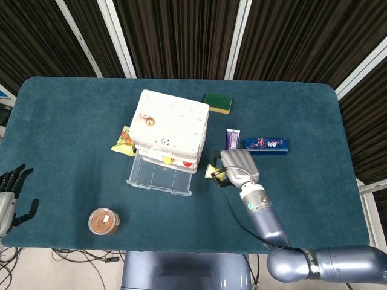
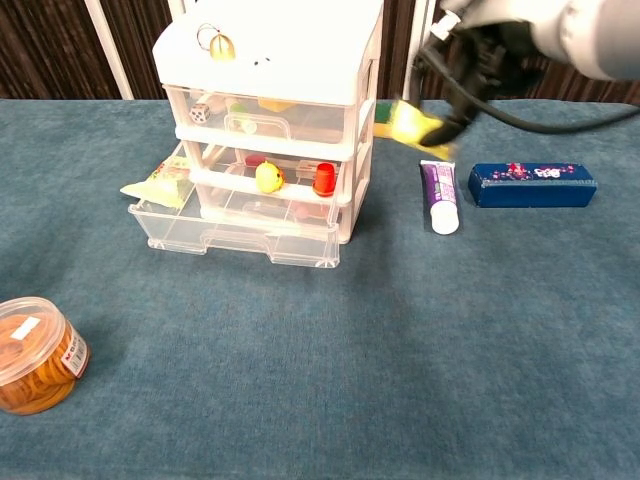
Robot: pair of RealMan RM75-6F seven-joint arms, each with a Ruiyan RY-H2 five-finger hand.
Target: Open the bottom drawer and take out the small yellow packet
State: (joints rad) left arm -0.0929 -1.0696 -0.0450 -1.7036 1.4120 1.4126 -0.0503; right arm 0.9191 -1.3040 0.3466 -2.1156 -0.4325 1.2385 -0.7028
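Centre-right of the head view: right hand pinching small yellow packet, held beside the drawer unit; bottom drawer pulled open. Lower left edge: left hand, fingers spread, holding nothing.
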